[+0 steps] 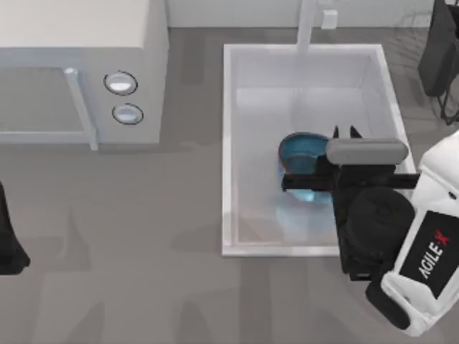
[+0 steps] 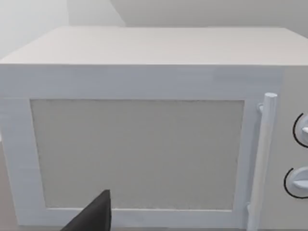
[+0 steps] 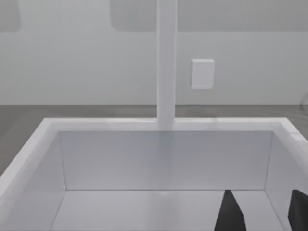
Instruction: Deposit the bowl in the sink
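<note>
Blue and glossy, the bowl (image 1: 300,159) sits inside the sink (image 1: 228,143), on the basin floor toward the right half and nearer the front wall than the faucet end. Its right part is hidden under the right arm, so only its left side and thin reddish rim can be seen in the top view.

White walls of the sink rise around it, with the faucet post (image 1: 307,25) standing at the far short side; the right wrist view looks along the basin at that same post (image 3: 166,67) and the far wall of the sink (image 3: 163,159).

Over the basin hangs the right gripper (image 1: 345,133), just beside the bowl's right edge; its two dark fingers stand apart with a plain gap between them, holding nothing. The same fingers (image 3: 230,214) appear over the sink floor in the right wrist view.

On the tabletop's far left corner stands the microwave (image 1: 79,79), with two round knobs. The left gripper (image 1: 8,240) is parked at the left edge of the tabletop, facing the microwave door (image 2: 137,154); whether its jaws are apart I cannot tell
</note>
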Available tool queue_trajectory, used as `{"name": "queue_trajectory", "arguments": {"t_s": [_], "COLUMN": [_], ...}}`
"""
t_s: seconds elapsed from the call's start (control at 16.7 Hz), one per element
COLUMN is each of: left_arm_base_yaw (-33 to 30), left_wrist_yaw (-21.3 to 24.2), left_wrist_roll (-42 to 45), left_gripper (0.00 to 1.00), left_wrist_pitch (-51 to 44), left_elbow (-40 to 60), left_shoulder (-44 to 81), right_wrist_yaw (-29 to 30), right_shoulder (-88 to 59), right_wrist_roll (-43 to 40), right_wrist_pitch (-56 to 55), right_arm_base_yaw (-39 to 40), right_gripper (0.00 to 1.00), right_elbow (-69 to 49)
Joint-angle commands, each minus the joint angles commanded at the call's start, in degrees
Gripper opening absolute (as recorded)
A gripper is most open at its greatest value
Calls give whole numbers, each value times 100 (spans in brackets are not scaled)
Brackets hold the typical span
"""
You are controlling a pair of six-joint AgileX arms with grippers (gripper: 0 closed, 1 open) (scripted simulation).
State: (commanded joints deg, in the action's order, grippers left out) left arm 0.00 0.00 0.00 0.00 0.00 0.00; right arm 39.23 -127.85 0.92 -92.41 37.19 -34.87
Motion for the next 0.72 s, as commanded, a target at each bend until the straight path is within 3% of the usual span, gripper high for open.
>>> {"name": "queue_trajectory", "arguments": {"t_s": [0.36, 0.72], "left_arm_base_yaw": [0, 0], "left_wrist_yaw": [0, 0], "left_wrist_roll": [0, 0], "left_gripper": [100, 100], "left_wrist_pitch": [0, 0], "left_elbow": [0, 0], "left_shoulder": [0, 0], "right_wrist_yaw": [0, 0], "right_shoulder": [0, 0], "right_wrist_roll": [0, 0], "right_wrist_pitch": [0, 0], "right_arm_base_yaw": [0, 0], "right_gripper": [98, 100], "right_elbow": [0, 0]}}
